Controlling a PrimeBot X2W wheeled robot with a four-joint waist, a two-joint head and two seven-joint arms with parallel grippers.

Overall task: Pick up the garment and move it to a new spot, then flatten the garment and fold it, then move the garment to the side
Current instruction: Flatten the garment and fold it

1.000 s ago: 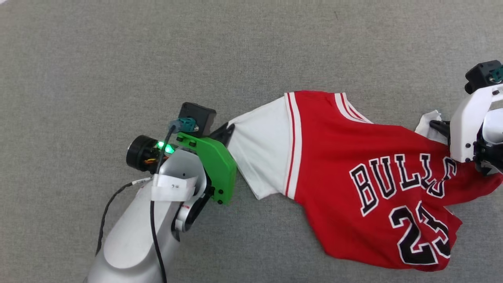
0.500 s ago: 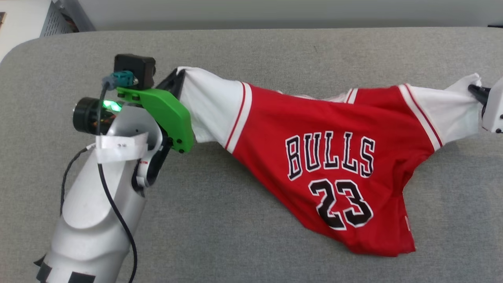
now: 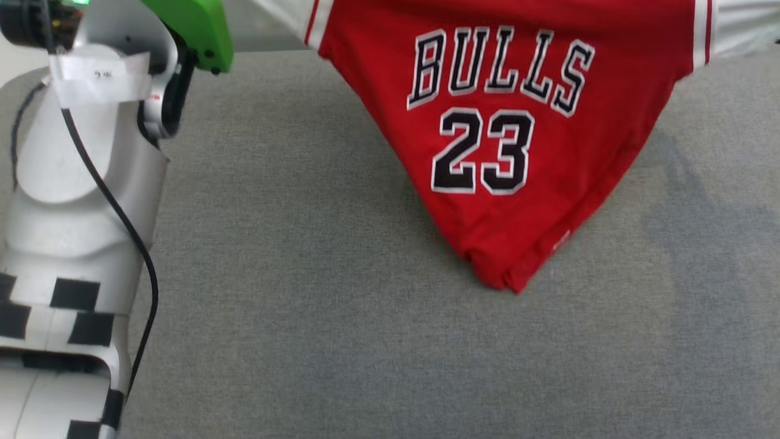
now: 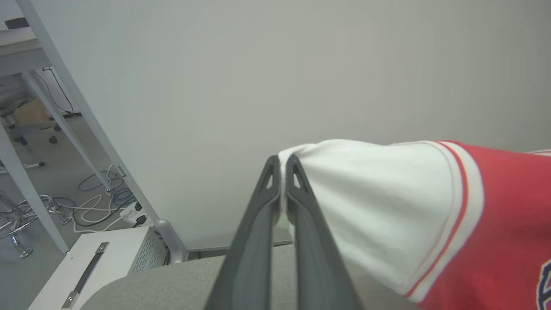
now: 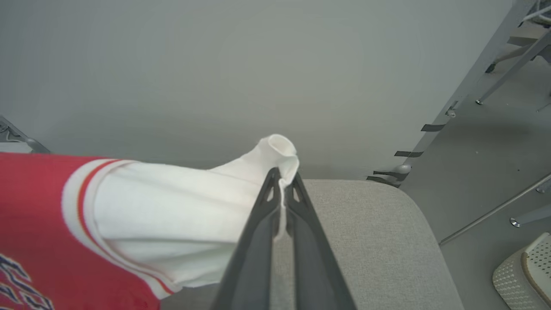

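The garment [image 3: 487,140] hangs spread between the two hands, its long axis running sleeve to sleeve across the robot's front, so the coming move turns on both ends travelling together. From the left gripper [image 4: 283,162] the cloth runs off to the right, and from the right gripper [image 5: 283,175] it runs off to the left. Neither arm is nearer, since each has an end. The left gripper is pinched tight on the cuff of one white sleeve [image 4: 366,193], jaws all but meeting with a thin fold of cloth between them. The right gripper is likewise clamped on the bunched cuff of the other sleeve, a small roll of cloth poking past its tips. Below that line the red body sags to a point, print [image 3: 487,110] facing the head camera, the lowest corner [image 3: 506,277] down at the grey cushion [image 3: 292,317]; whether it touches or hangs just clear I cannot tell. The left arm [image 3: 79,183] is raised, forearm climbing the left edge of the head view to a green bracket [image 3: 195,30] at the wrist. Both pairs of fingers point away from the robot toward the plain wall [image 4: 258,64], about level, above the cushion's far edge. To lay it flat, I judge both hands must come down evenly, with the sleeve line taut
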